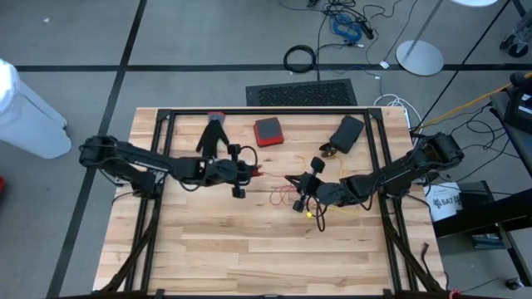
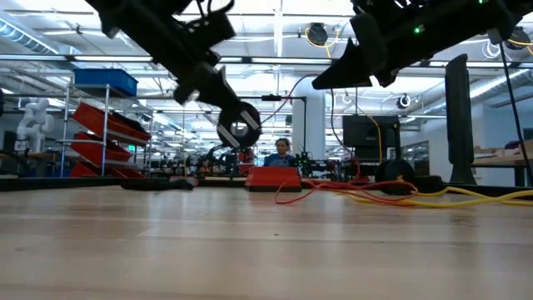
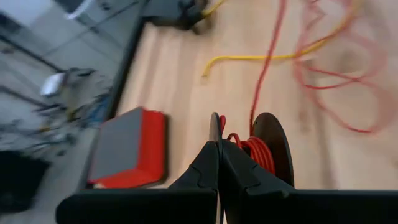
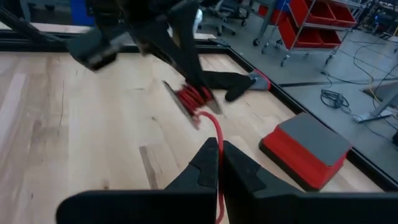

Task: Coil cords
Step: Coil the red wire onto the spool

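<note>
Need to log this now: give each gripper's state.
Left gripper: shut on the spool of red cord.
Right gripper: shut on the red cord.

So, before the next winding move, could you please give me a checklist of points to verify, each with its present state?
1. Left gripper holds the spool: ok, its fingers are shut on one flange.
2. Right gripper holds the red cord: ok, the cord passes between its shut fingers.
3. Cord path from spool to right gripper is free: ok, nothing lies between them in the right wrist view.
4. Loose red cord on the table is separate from the yellow cord: not ok, they cross.
5. Cord tension between the grippers: cannot tell.
</note>
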Controlling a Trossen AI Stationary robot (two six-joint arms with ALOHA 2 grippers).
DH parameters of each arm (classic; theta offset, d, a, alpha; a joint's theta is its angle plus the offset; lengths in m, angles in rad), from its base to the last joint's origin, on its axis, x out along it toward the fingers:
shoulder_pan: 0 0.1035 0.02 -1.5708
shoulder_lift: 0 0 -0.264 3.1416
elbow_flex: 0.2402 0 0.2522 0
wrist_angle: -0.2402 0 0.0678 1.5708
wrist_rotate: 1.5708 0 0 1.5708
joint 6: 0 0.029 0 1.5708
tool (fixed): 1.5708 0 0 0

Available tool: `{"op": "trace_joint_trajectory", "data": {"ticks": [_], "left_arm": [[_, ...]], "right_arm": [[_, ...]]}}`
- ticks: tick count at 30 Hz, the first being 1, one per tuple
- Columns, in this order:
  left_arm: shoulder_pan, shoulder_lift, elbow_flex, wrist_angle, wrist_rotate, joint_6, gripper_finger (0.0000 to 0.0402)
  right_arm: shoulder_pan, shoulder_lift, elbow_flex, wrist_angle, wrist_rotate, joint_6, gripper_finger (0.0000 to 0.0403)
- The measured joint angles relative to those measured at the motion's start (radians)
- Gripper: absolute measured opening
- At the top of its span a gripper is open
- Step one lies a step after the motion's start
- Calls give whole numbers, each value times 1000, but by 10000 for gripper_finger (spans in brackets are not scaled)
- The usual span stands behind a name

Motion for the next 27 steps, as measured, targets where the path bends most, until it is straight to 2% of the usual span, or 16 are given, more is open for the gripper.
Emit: {"op": "trace_joint_trajectory", "data": {"ticks": [3,6,12,15,22,27], "left_arm": [[1,47,0,81,-83,24,0],[2,81,0,171,-122,30,0],[14,136,1,322,-133,30,0],[14,166,2,387,-170,30,0],[14,237,33,529,-203,43,0],[14,273,60,551,-203,48,0]], "right_arm": [[0,0,0,10,0,0,0],[0,0,0,31,0,-3,0],[0,0,-1,99,-2,-27,0],[0,3,-1,145,-2,-43,0],[-9,62,-1,284,-9,-78,0],[-21,102,0,341,-24,-82,0]]}}
